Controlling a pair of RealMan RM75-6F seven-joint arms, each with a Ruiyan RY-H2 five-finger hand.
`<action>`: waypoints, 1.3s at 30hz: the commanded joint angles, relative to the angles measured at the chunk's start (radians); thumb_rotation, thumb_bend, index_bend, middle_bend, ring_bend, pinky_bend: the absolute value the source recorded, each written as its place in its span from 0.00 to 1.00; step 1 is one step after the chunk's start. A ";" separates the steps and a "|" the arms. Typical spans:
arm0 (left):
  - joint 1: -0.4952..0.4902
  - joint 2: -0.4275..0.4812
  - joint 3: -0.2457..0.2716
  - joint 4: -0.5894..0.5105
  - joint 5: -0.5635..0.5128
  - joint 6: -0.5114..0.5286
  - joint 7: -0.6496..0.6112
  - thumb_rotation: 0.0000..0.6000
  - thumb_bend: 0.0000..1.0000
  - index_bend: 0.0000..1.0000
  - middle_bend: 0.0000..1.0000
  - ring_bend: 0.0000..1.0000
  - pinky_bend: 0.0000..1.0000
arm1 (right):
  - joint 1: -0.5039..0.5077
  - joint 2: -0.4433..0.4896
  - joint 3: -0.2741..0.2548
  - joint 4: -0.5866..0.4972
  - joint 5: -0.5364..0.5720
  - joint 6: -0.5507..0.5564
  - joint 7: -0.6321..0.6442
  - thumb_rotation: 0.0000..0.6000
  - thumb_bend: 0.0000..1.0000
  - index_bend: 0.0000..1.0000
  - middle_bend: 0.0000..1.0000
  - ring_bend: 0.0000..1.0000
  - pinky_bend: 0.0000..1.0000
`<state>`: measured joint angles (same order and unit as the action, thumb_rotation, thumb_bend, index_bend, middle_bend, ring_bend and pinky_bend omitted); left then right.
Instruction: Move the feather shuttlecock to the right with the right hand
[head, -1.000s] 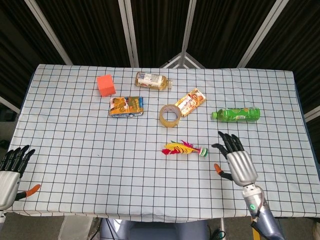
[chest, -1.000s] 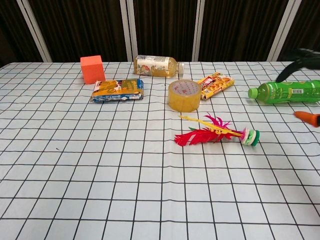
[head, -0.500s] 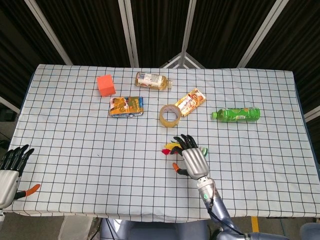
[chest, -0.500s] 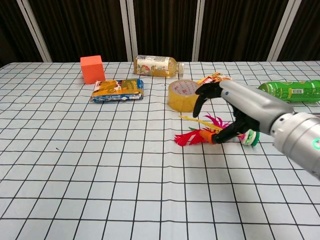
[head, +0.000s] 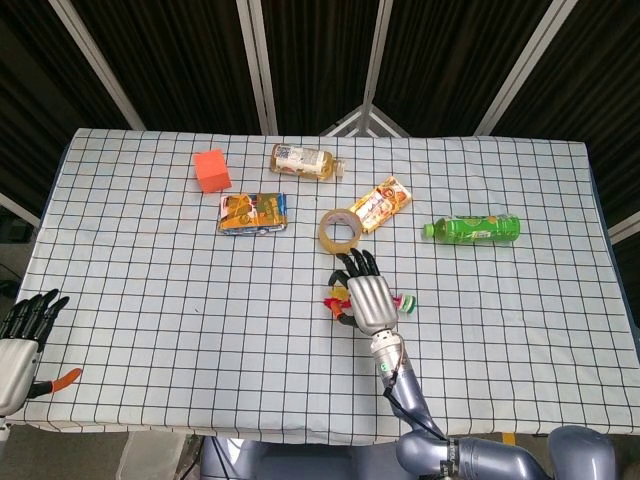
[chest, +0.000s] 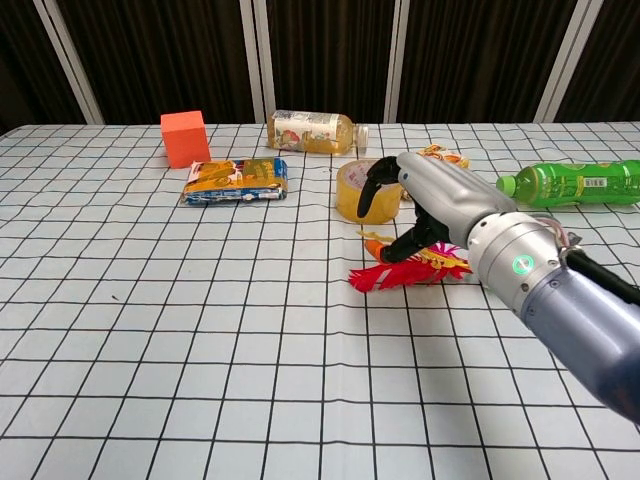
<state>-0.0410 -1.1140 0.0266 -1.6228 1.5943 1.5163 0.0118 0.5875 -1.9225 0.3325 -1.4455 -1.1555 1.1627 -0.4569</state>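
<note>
Right hand positioned over feather shuttlecock, fingers curled down, no grip confirmed; closure cannot be told | shuttlecock lying on worktop, just in front of tape roll | left hand held at near-left worktop edge, fingers spread, nothing held.

The feather shuttlecock lies near the middle of the table, with the right hand directly over it, fingers curved downward (contact cannot be judged). Just behind them sits the tape roll, and a snack packet lies just to its right. Further right lies a bottle on its side. Behind the roll lies a second bottle; left of it, the cube, with a foil pouch in front. The left hand rests at the table's near left corner.
</note>
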 joint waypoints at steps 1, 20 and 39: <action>-0.002 0.001 0.001 -0.002 -0.001 -0.004 -0.001 1.00 0.00 0.00 0.00 0.00 0.00 | 0.004 -0.006 0.001 0.020 0.012 0.001 0.017 1.00 0.40 0.47 0.18 0.00 0.00; -0.005 0.002 0.001 -0.008 -0.004 -0.010 0.000 1.00 0.00 0.00 0.00 0.00 0.00 | 0.004 -0.019 -0.029 0.050 0.002 0.012 0.106 1.00 0.56 0.65 0.25 0.00 0.00; 0.000 -0.007 0.004 -0.007 0.003 0.000 0.038 1.00 0.00 0.00 0.00 0.00 0.00 | -0.138 0.348 0.006 -0.256 0.008 0.157 0.076 1.00 0.56 0.65 0.25 0.00 0.00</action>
<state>-0.0414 -1.1200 0.0312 -1.6303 1.5964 1.5152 0.0478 0.4945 -1.6329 0.3428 -1.6609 -1.1594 1.2918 -0.4020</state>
